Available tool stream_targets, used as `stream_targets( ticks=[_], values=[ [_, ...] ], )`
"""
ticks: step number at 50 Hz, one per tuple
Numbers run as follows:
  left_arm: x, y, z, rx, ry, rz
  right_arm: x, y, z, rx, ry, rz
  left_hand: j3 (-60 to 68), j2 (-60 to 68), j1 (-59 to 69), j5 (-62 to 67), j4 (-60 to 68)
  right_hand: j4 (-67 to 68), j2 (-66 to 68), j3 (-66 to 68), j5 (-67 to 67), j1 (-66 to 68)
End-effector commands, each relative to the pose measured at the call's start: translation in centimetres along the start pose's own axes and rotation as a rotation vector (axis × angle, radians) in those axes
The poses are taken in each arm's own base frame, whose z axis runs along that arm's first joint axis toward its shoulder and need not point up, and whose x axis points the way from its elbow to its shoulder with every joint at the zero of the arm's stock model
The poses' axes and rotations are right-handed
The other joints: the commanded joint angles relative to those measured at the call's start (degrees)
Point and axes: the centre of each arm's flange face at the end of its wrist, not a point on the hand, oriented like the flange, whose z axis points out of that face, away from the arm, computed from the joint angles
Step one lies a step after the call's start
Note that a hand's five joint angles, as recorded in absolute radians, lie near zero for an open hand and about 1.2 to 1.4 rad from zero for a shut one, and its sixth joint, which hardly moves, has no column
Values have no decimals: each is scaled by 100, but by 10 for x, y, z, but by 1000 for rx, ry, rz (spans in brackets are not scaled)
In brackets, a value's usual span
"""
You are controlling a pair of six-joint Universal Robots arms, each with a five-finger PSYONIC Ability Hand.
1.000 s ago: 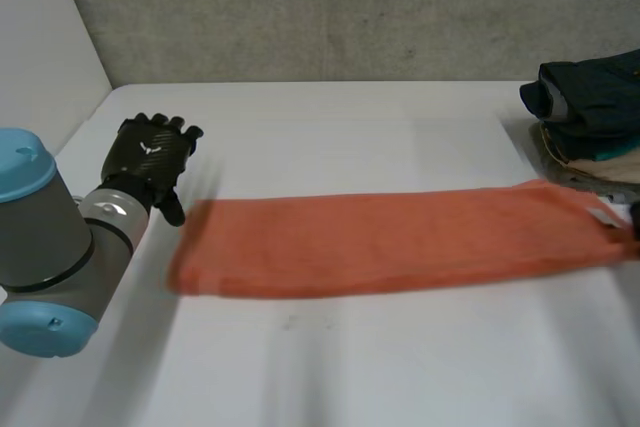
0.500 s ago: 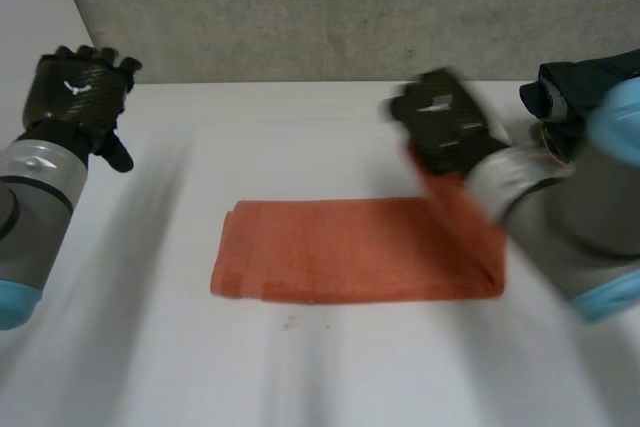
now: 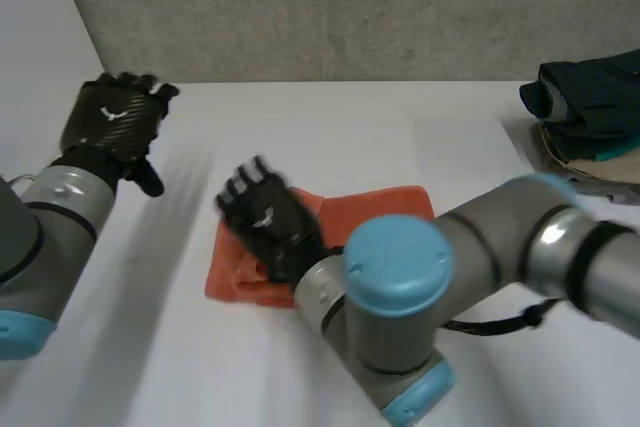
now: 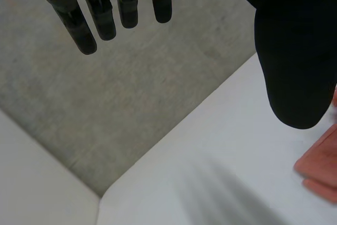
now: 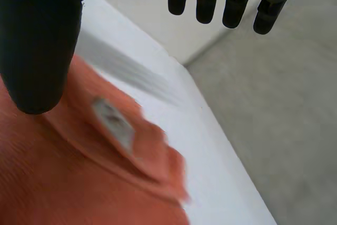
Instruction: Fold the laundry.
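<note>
A: So, the orange towel (image 3: 375, 209)?
B: Folded, white label (image 5: 113, 122) shown; laid midway on the table (image 3: 420, 117), long axis left to right.
A: Hands?
B: Right hand (image 3: 268, 222) spread over its left end, nothing gripped; left hand (image 3: 112, 127) held apart, fingers straight.

Grey cylindrical arm joints (image 3: 505, 237) with light-blue caps (image 3: 398, 257); black left hand (image 3: 110, 125) and right hand (image 3: 268, 227), white emblem on each.

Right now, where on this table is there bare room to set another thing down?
Bare table lies between the orange towel and the grey wall, across to the clothes pile. Another free patch is in front of the towel, beside the left arm. Crowded: the middle, where the right hand and its arm lie over the towel.
</note>
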Motion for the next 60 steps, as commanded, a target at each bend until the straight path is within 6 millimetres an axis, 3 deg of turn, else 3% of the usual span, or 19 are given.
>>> stream_targets(
  ticks=[1, 6, 11, 15, 20, 25, 29, 38, 49, 52, 60],
  values=[
    [40, -20, -5, 73, 114, -15, 73, 10, -38, -142, 156, 169, -196, -171, -106, -283, -160, -203, -169, -202, -268, -285],
    [101, -25, -16, 94, 283, -56, 75, 56, -69, -365, 142, 226, -196, -171, -106, -283, -160, -203, -169, -202, -268, -285],
    [151, -7, -21, 47, 407, -82, 78, 85, -82, -432, 178, 235, -175, -150, -85, -261, -139, -203, -169, -202, -268, -285],
    [175, 19, -13, -9, 440, -66, 78, 92, -83, -426, 200, 231, -158, -133, -68, -245, -122, 157, 191, 158, 91, 75],
    [191, 49, -3, -73, 446, -42, 75, 95, -81, -411, 206, 225, -57, -32, 33, -144, -21, 444, 478, 444, 378, 362],
    [187, 67, 9, -119, 365, -11, 74, 98, -81, -415, 208, 199, -40, -15, 50, -127, -4, 1386, 1419, 1386, 1320, 1304],
    [160, 76, 24, -166, 209, 14, 73, 103, -81, -424, 210, 150, -57, -32, 33, -144, -21, 1924, 1958, 1925, 1858, 1842],
    [114, 68, 30, -167, 64, 2, 73, 106, -82, -437, 216, 101, -90, -66, -1, -177, -54, 2312, 2346, 2312, 2246, 2230],
    [114, 70, 17, -185, 102, 1, 73, 103, -81, -426, 232, 116, -158, -133, -68, -245, -122, 2531, 2565, 2532, 2466, 2449],
    [112, 63, 16, -172, 102, -3, 78, 100, -80, -423, 258, 124, -175, -150, -85, -261, -139, 2128, 2162, 2128, 2062, 2046],
    [102, 33, 15, -90, 99, -27, 94, 69, -83, -333, 319, 303, -175, -150, -85, -261, -139, 2127, 2161, 2128, 2061, 2045]
  ],
)
